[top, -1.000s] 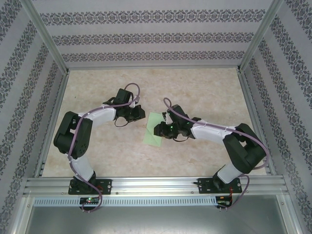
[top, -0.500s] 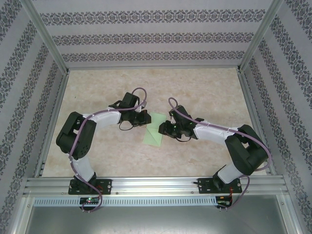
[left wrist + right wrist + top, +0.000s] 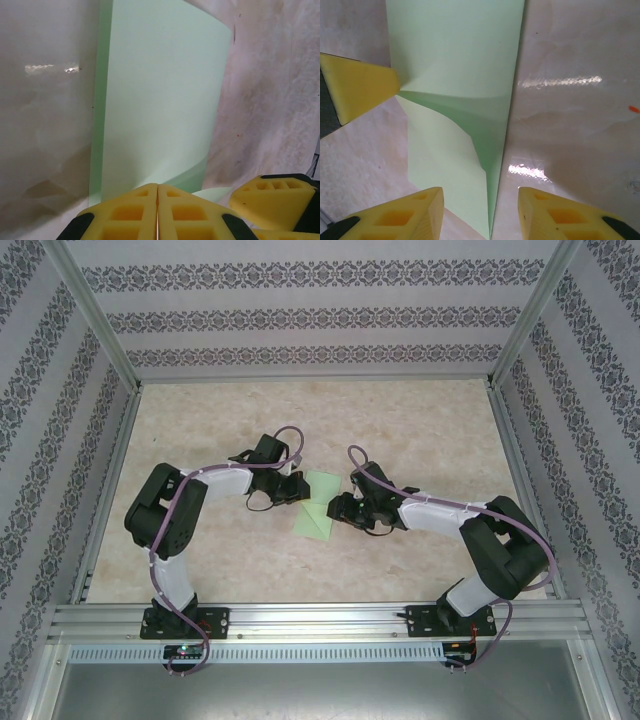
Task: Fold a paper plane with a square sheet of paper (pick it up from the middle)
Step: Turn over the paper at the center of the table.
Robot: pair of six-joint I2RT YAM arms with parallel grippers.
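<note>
I am partway through a fold. The square sheet of paper point(image 3: 316, 512) lies on the table point(image 3: 420, 420) between my two arms, straight on the surface and in no tray or box, with one flap raised. My left pincer point(image 3: 157, 189) is clenched on that flap's edge, drawing it up to a point. My right pincer point(image 3: 480, 192) stands released, its fingers either side of the sheet's near corner. Next, I judge, the flap must be carried over and pressed along its crease while the right pincer steadies the sheet.
</note>
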